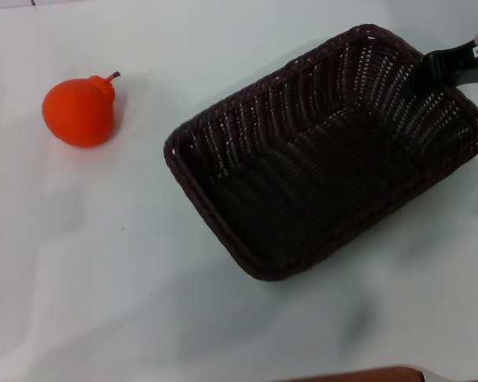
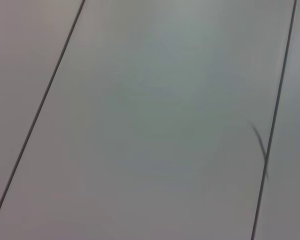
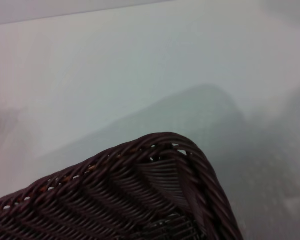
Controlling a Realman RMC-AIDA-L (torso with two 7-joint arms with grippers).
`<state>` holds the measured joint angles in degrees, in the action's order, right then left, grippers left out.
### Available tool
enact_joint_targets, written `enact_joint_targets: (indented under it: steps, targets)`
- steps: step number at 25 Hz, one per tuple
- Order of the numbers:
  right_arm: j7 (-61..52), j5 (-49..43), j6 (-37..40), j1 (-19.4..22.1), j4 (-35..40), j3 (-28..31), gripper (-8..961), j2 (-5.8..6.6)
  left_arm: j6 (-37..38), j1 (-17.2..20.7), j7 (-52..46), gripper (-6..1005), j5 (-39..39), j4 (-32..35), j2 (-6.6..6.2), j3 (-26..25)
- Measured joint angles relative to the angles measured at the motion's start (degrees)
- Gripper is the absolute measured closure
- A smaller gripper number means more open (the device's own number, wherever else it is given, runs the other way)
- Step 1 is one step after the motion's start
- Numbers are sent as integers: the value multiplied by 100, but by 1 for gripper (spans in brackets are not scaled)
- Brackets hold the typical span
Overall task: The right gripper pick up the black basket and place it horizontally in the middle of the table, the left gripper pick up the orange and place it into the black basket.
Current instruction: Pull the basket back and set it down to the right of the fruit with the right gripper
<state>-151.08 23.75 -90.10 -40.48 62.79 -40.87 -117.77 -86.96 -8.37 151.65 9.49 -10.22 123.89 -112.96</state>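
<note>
The black basket [image 1: 327,151] is a large dark woven wicker basket at the centre right of the table [image 1: 103,263] in the head view, lying at a slant. It casts a wide soft shadow toward the front. My right gripper [image 1: 425,73] reaches in from the far right and clamps the basket's far right rim, one finger inside the wall. A corner of the basket [image 3: 155,200] fills the lower part of the right wrist view. The orange [image 1: 79,111], bright orange-red with a short dark stem, sits on the table at the far left. The left gripper is out of view.
The left wrist view shows only a pale grey surface crossed by thin dark lines [image 2: 37,117]. A brown strip [image 1: 358,374] shows at the table's front edge.
</note>
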Motion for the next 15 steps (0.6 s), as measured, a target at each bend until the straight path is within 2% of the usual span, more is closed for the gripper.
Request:
enact_joint_targets:
  steps: [1,4,9,15]
  targets:
    - [-94,3,-13,16,1,11,751,-6,-7,4,1,110,0,-1,-4,-7]
    - [-363,82,-70,134,34,155,756,-52,-11,3,2,113,0,16,-21,-49]
    - [-638,698,-51,580,122,616,766,-146,30,-112,4,118,2,179,-96,-67]
    - [-836,1252,348,1005,128,563,771,-213,55,-301,5,124,38,323,-201,-55]
